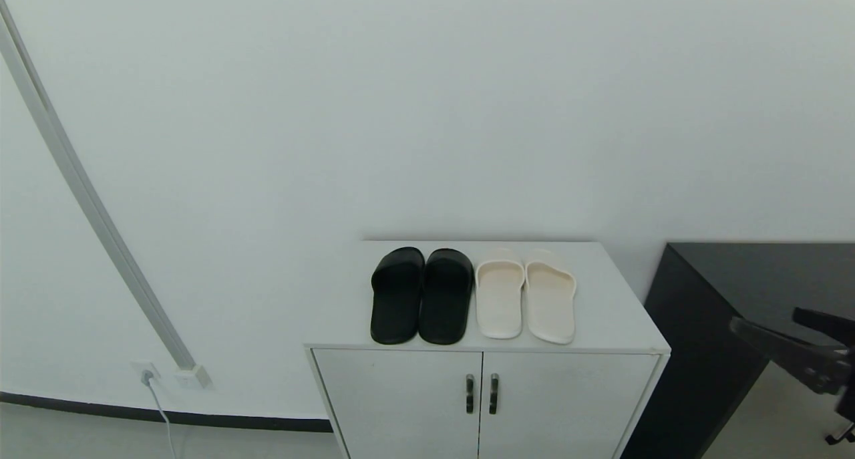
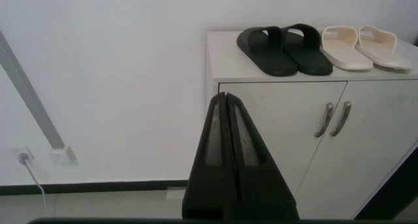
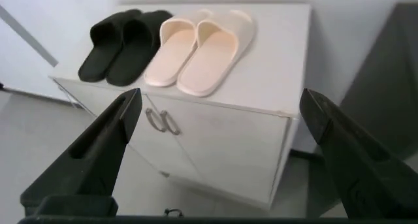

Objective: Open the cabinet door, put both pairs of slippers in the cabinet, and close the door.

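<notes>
A white two-door cabinet (image 1: 487, 405) stands against the wall, both doors shut, with two dark handles (image 1: 481, 393) at the centre. On its top lie a black pair of slippers (image 1: 421, 294) and, to their right, a cream pair of slippers (image 1: 526, 299). My right gripper (image 1: 778, 330) hangs open at the far right, off the cabinet's right side and level with its top edge. In the left wrist view my left gripper (image 2: 226, 100) is shut and empty, off the cabinet's left side, with the black slippers (image 2: 285, 48), cream slippers (image 2: 366, 46) and handles (image 2: 333, 118) beyond it.
A black cabinet or table (image 1: 728, 312) stands close to the white cabinet's right side. A grey cable duct (image 1: 80, 192) runs slantwise down the wall to a socket (image 1: 145, 372) with a white cord at the lower left.
</notes>
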`<state>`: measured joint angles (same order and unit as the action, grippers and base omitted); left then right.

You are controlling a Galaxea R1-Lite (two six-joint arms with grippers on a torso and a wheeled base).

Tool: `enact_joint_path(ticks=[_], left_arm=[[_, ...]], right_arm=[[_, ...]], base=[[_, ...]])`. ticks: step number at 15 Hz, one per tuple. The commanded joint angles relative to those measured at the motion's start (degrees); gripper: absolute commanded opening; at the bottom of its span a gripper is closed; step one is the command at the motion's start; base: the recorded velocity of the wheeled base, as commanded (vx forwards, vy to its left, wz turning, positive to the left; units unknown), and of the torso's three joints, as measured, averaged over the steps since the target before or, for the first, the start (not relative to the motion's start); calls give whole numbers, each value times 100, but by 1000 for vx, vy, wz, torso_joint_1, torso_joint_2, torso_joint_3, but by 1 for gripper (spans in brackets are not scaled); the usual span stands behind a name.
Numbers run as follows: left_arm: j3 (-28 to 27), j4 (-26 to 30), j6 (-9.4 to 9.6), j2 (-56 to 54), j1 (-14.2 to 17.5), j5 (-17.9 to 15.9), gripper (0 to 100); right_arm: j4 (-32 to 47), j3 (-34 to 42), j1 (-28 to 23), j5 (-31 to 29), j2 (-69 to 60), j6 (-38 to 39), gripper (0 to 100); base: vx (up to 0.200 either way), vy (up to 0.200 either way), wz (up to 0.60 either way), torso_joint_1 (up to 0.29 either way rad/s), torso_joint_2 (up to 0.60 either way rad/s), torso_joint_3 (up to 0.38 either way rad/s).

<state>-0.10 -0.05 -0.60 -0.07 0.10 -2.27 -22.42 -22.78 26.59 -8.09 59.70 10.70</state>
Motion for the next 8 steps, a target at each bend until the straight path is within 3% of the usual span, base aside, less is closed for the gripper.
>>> enact_joint_path(ticks=[1, 4, 8], left_arm=[[1, -4, -2, 7, -1, 7, 0], [1, 5, -2, 7, -1, -2, 0], [1, 5, 7, 7, -1, -2, 0]], right_arm=[[-158, -1061, 1129, -817, 1844, 450, 100], [-386, -1923, 1534, -1238, 2986, 749, 100], [-448, -3021, 1613, -2038, 4410, 934, 100]], base=[[0, 0, 0, 0, 0, 0], [0, 0, 0, 0, 0, 0], [0, 0, 0, 0, 0, 0]])
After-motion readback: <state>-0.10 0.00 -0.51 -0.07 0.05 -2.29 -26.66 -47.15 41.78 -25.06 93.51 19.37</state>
